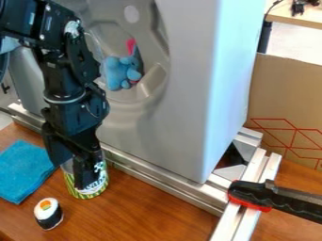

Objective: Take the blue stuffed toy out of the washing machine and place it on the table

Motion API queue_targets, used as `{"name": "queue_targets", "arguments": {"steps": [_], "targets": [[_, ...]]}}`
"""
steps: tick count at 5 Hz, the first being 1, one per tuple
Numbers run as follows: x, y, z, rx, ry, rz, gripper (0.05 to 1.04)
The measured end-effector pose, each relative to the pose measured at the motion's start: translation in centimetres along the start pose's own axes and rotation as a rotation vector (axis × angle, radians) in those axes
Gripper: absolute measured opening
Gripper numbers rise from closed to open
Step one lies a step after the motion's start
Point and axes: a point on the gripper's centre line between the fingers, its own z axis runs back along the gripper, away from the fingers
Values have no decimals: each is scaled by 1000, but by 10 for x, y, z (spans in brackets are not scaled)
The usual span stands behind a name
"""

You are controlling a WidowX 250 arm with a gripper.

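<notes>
Around seven o'clock, the gripper crowds the can; whether its jaws grip, I can't tell. Lopsided pressure might topple it.

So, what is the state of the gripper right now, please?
Gripper: down at the can; whether open or closed on it cannot be told.

we see a green, white and black cylindrical can upright on the brown wooden table, near a silver metal rail.
</notes>
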Motion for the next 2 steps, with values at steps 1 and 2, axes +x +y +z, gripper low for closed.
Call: {"name": "queue_targets", "arguments": {"steps": [1, 2], "targets": [[0, 0, -1, -3, 4, -1, 1001], [30, 15, 40, 45, -161, 34, 1001]]}}
